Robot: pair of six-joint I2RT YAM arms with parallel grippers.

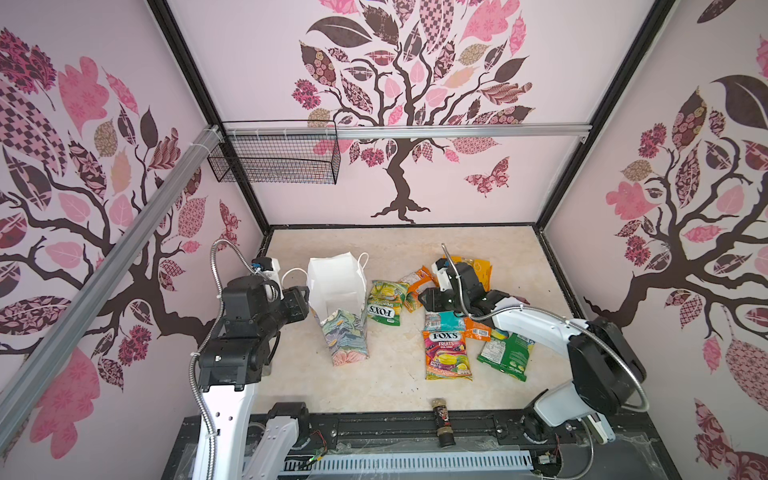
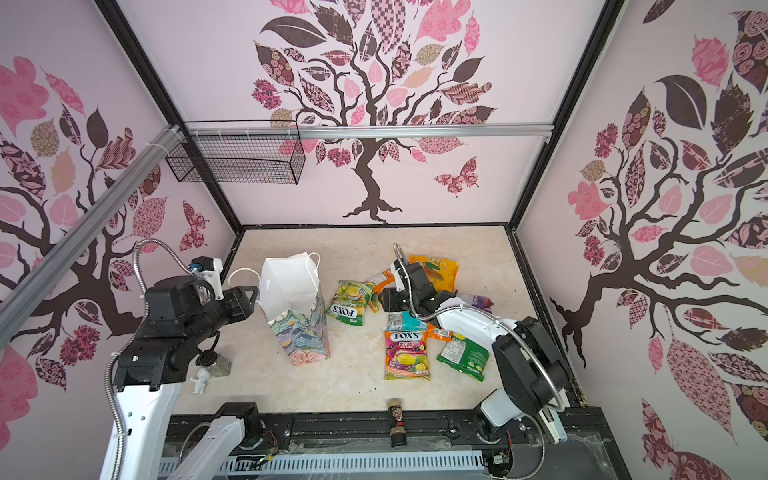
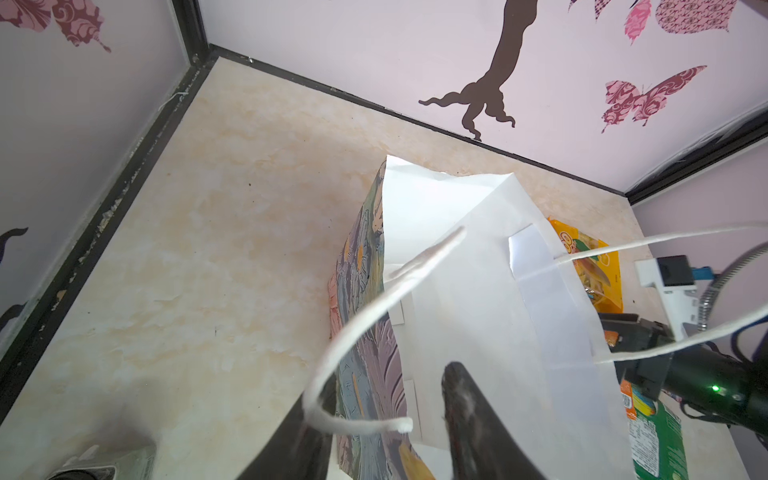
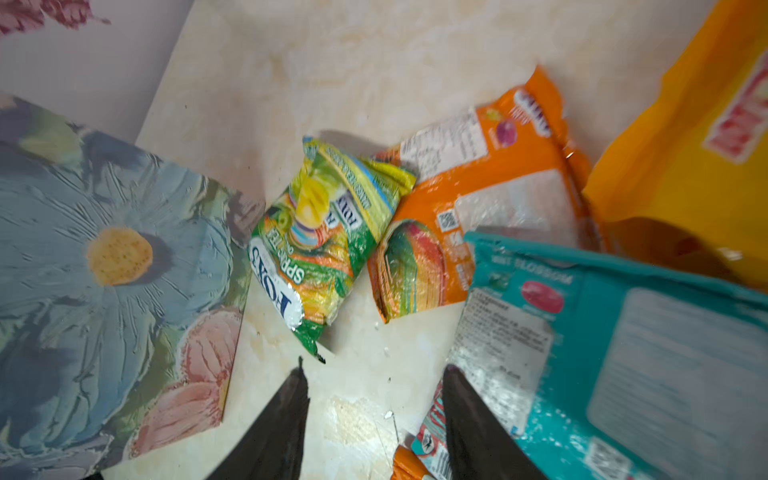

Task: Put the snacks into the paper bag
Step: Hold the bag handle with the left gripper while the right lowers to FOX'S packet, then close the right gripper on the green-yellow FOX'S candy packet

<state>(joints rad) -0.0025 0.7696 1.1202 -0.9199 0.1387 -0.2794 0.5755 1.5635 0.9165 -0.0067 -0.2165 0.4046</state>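
Note:
The paper bag stands upright left of centre, its white inside open and empty as far as I can see. My left gripper is open at its left rim, one finger outside the floral wall and one inside. Several snacks lie to the right: a green FOX'S packet, an orange one, a teal one, a pink FOX'S Fruits packet, another green packet and a yellow one. My right gripper hangs open over bare table beside the teal packet.
A small dark bottle lies at the table's front edge. A black wire basket hangs on the back rail at the left. A white figurine and a small jar sit under the left arm. Walls close in on three sides.

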